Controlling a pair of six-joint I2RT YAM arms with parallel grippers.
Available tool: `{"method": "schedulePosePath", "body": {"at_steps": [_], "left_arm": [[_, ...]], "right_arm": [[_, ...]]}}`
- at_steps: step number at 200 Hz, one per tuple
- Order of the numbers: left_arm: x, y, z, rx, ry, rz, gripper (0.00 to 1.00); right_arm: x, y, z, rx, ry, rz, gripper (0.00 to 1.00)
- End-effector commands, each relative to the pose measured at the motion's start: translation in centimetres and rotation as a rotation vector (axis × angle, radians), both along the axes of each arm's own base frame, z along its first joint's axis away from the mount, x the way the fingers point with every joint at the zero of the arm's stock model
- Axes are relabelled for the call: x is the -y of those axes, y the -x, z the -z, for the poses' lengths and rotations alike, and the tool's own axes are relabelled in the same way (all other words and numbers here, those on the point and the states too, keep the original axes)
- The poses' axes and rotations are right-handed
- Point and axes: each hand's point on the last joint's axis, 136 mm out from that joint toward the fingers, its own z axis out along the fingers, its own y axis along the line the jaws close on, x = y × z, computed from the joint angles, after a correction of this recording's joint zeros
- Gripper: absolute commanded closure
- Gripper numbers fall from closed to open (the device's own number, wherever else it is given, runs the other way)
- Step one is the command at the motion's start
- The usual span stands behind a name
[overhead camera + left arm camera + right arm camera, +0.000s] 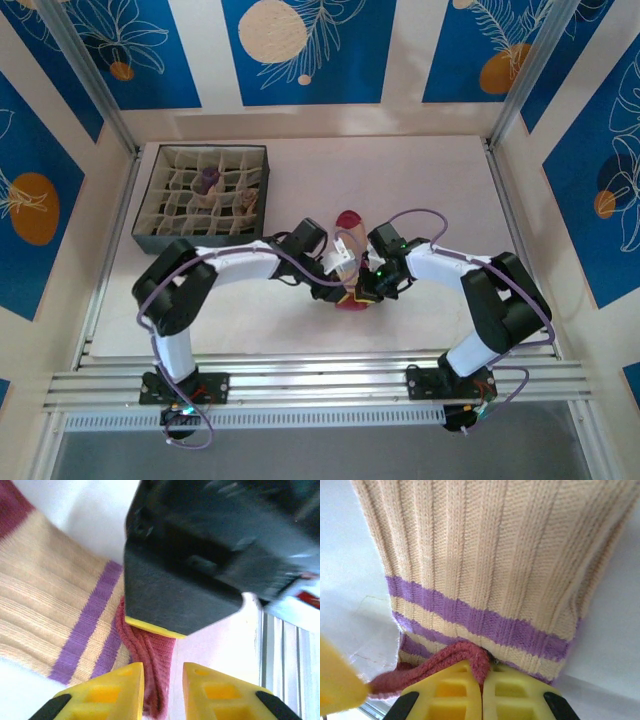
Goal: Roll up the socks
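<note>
A tan sock [347, 252] with purple stripes lies mid-table, its dark-red toe [350, 218] pointing to the far side. Its ribbed body [485, 555] and striped cuff [90, 625] show close up. My right gripper [482, 685] is shut on the dark-red cuff edge [455, 655], which bunches up between its fingers. My left gripper [163, 690] is open a little, and the same red edge [150, 665] hangs loosely in the gap, close to the left finger. The two grippers [350, 290] meet at the sock's near end. The right gripper's black body [200, 555] is just ahead of the left fingers.
A dark organiser box [150, 235] with a grid of tan compartments stands at the back left. It holds a rolled purple sock [207, 180] and a brownish one [248, 200]. Metal frame rails [300, 385] run along the near edge and the sides.
</note>
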Motion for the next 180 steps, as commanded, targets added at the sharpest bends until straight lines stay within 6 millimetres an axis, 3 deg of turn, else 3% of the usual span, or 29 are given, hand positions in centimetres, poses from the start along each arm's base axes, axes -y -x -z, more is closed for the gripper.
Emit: {"method": "schedulePosePath", "body": {"at_steps": [1, 43, 79, 117, 180], "left_arm": [[-1.2, -0.4, -1.3, 0.178, 0.012, 0.049, 0.73], [-2.6, -0.8, -2.7, 0.413, 0.030, 0.101, 0.72], [-3.4, -0.9, -2.8, 0.627, 0.065, 0.162, 0.72], [-2.5, 0.5, -2.3, 0.837, 0.078, 0.294, 0.69], [-0.2, 1.7, 0.3, 1.010, 0.014, 0.434, 0.78]], "right_arm": [[2.1, 1.8, 2.0, -0.080, 0.128, -0.019, 1.00], [1.4, 1.9, 1.9, -0.118, 0.085, -0.017, 1.00], [1.3, 2.2, 1.8, -0.182, 0.021, -0.003, 1.00], [1.5, 2.1, 1.3, -0.219, -0.004, 0.009, 1.00], [1.4, 1.7, 1.4, -0.265, -0.029, 0.002, 1.00]]}}
